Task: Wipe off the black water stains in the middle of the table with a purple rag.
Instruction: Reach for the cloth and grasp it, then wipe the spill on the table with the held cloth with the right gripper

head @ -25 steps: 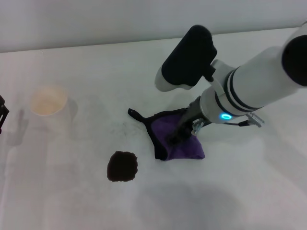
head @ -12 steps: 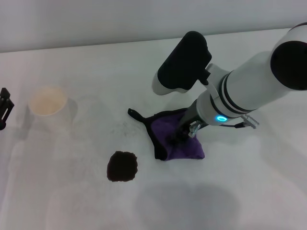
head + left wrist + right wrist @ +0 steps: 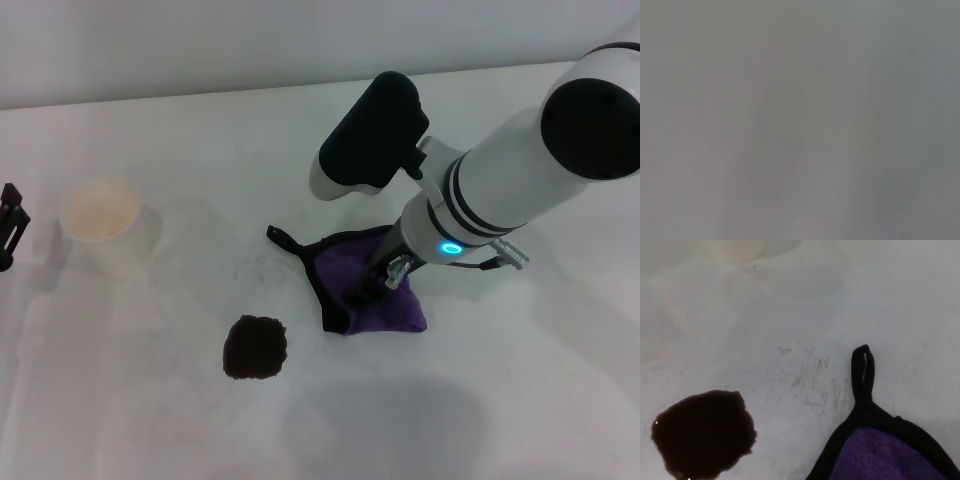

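The black water stain [image 3: 256,347] is a dark round blotch on the white table [image 3: 200,140], left of and nearer than the purple rag [image 3: 388,310]. The rag lies bunched, its black corner loop [image 3: 280,238] pointing left. My right gripper [image 3: 372,282] is down on the rag's middle and closing on it. The right wrist view shows the stain [image 3: 702,434], the loop [image 3: 862,371] and the rag's corner [image 3: 885,455], with a strip of bare table between stain and rag. My left gripper [image 3: 8,228] is parked at the far left edge, only partly in view.
A pale paper cup [image 3: 100,215] stands upright at the left, beyond the stain. Faint grey speckles [image 3: 807,385] mark the table between cup, stain and rag. The left wrist view shows only blank grey surface.
My right arm has shifted slightly left over the rag. The rag and the stain have not moved. The left gripper edged a little further into view.
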You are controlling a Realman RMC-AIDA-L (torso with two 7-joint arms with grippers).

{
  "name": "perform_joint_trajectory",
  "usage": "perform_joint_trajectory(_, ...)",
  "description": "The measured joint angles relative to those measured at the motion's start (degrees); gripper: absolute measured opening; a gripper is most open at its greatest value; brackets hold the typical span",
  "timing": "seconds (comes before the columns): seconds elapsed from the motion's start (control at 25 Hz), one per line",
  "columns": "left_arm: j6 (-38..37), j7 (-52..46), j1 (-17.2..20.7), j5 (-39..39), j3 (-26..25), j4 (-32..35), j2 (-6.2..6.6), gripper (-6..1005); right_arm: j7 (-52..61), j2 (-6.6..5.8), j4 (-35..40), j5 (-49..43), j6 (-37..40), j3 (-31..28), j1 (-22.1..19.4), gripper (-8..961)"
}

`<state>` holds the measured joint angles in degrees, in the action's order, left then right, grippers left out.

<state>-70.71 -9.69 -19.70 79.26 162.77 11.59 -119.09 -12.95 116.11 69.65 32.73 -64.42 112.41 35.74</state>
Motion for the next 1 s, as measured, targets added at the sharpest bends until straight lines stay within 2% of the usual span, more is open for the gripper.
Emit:
perform_joint_trajectory(0.16,0.09,-0.06,0.01,0.0,0.0,0.0,0.0,862,-0.02,-0.05,-0.23,0.01,-0.04,0.35,0.17,590)
perform_joint_trajectory(0.28,0.16,-0.54,0.01,0.0,0.0,0.01,0.03,862,0.19,-0.08,-0.62,0.07,-0.44,0.0,0.33,373)
perform_joint_trajectory(0.72,0.22,-0.85,-0.31,0.01,0.0,0.01,0.09,862,0.0,-0.21,-2.64,1.38,-1.3,-0.15,1.95,138)
perform_joint_trajectory(0.92,0.23,-0.86,-0.34,0.02,-0.16,0.01,0.09,862,0.04,-0.3,-2.55,1.38,-1.43,-0.23,1.96,53)
perform_joint_trajectory(1.0,0.22,-0.86,-0.34,0.02,-0.17,0.01,0.09,861,0.01,-0.28,-2.32,1.43,-1.47,-0.25,1.84,53)
